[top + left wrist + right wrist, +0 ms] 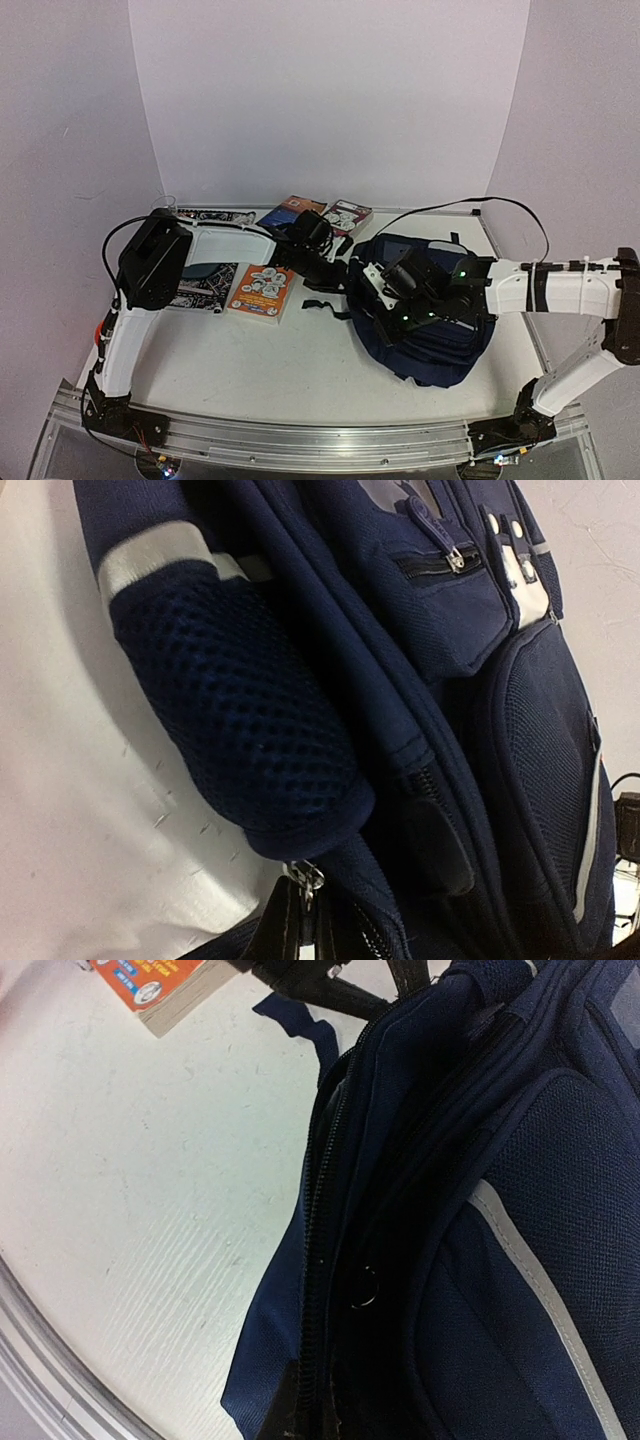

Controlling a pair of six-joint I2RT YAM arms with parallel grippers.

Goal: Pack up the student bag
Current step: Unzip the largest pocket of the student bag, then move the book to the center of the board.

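Two robot arms work over the student bag, a navy backpack with pale stripes lying flat toward the right side of the desk, nearer the right edge than the left. The left gripper reaches across to the bag's left end, its jaws closed just below a metal zip pull beside the mesh side pocket; the right gripper sits on top of the bag, jaws likewise closed at the main zip. Whether either is actually pinching fabric or a pull cannot be told from these views. The zip looks parted only slightly, and nothing is visibly inside. An orange book waits just left of the bag, a black patterned mat lies beside it toward the left edge, and two more books rest along the far edge. The step in hand appears to be opening the main compartment, with packing itself barely begun. The next move likely calls for spreading the opening wide and keeping it open, so that one arm is free to fetch the nearest book without the soft fabric sagging shut.
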